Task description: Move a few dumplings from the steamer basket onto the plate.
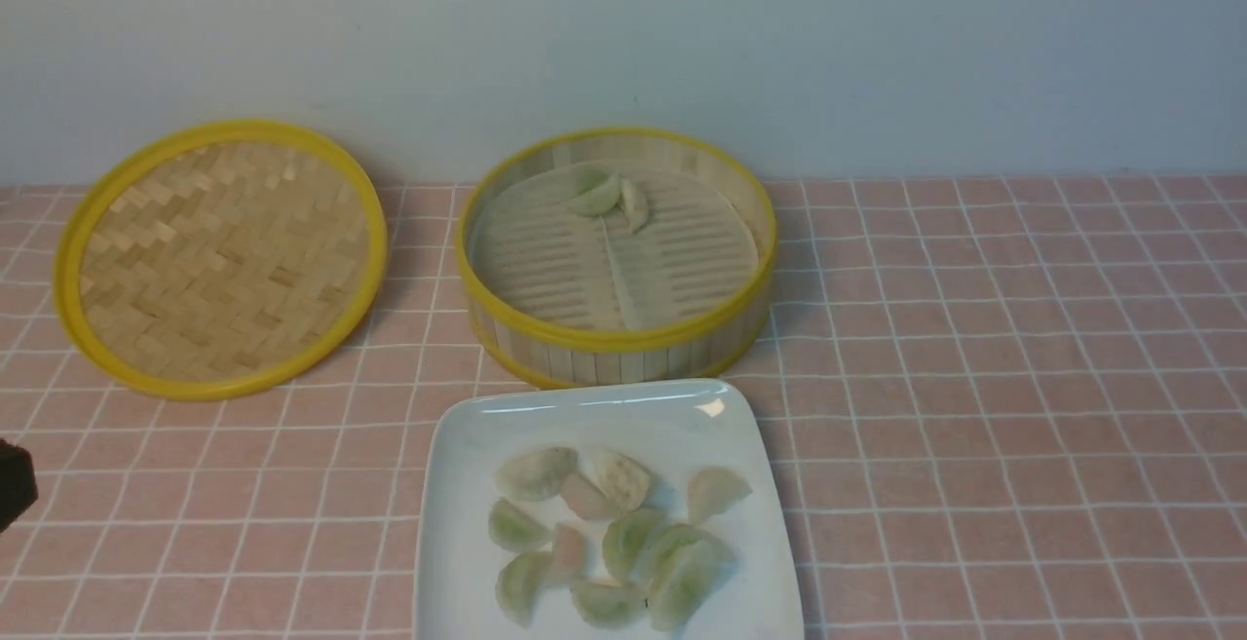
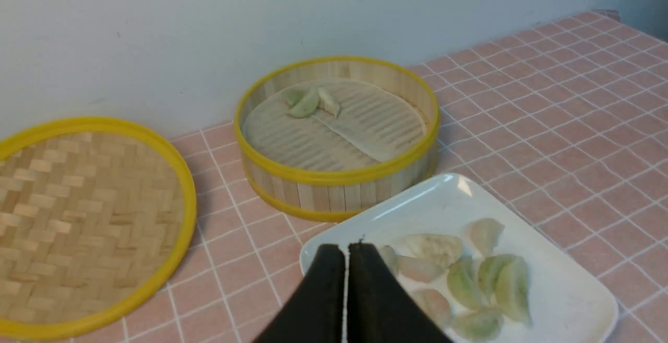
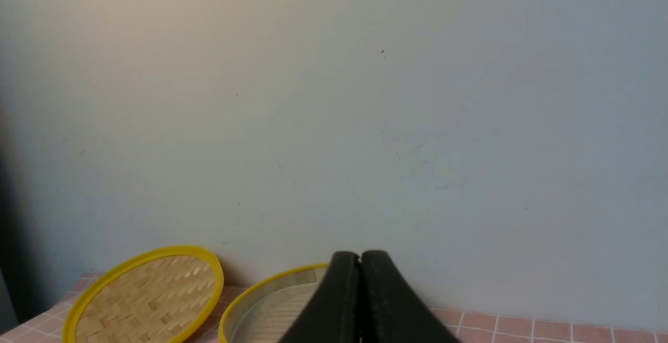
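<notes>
Tablecloth (image 1: pixel 1023 348) is pink with a white grid and runs back to a plain pale wall (image 1: pixel 623 36). Lid (image 1: pixel 220 258), flat woven bamboo with a yellow rim, sits at the far left with its back edge up against the wall. Steamer basket (image 1: pixel 740 323) is just right of the lid, apart from it, near the wall; the pale ridged liner (image 1: pixel 585 260) covers its floor. Plate (image 1: pixel 458 543), white and square, sits directly in front of the basket, far edge just short of the basket wall; can't tell if they touch. Left gripper (image 2: pixel 346 251) is raised off to the left of the plate, black fingers (image 2: pixel 321 291) pressed together with only a hairline slit between them, nothing held; in the front view only a dark bit of that arm shows at the left edge. Right gripper (image 3: pixel 359 258) is raised and pointed at the wall, fingers (image 3: pixel 334 301) also pressed together, nothing between them; lid and basket rim show below it. Dumplings (image 1: pixel 623 538): roughly ten in a loose cluster on the plate, mostly pale green, a couple whitish, two faintly pink, several touching or overlapping. Two more dumplings (image 1: pixel 609 197) remain in the basket, side by side at the back of the liner.
</notes>
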You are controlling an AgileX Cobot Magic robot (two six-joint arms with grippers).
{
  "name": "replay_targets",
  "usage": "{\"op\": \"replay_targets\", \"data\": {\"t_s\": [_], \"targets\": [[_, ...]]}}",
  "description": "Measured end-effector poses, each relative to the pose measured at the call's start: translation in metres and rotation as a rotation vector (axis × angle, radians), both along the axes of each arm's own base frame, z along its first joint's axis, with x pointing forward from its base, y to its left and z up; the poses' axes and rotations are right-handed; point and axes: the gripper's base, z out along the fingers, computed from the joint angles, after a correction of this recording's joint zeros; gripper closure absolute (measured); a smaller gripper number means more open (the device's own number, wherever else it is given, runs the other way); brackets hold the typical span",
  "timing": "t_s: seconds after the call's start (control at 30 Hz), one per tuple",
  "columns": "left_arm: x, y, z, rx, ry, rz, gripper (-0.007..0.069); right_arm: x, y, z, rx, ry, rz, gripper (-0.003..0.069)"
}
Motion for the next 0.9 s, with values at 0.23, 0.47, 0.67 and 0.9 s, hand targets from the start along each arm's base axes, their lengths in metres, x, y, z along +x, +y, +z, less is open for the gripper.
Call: {"op": "replay_targets", "data": {"t_s": [0.23, 0.47, 0.67, 0.9], "targets": [[0.007, 0.012, -0.062, -0.033, -0.158, 0.226, 0.0631, 0.000, 0.000, 0.000, 0.002, 0.001, 0.000, 0.0673], [0.009, 0.021, -0.147, -0.003, -0.091, 0.392, 0.0631, 0.000, 0.000, 0.000, 0.002, 0.001, 0.000, 0.0673], [0.007, 0.021, -0.168, 0.026, 0.037, 0.389, 0.0631, 0.000, 0.000, 0.000, 0.002, 0.001, 0.000, 0.0673], [0.006, 0.020, -0.170, 0.031, 0.058, 0.388, 0.0631, 0.000, 0.000, 0.000, 0.002, 0.001, 0.000, 0.0673]]}}
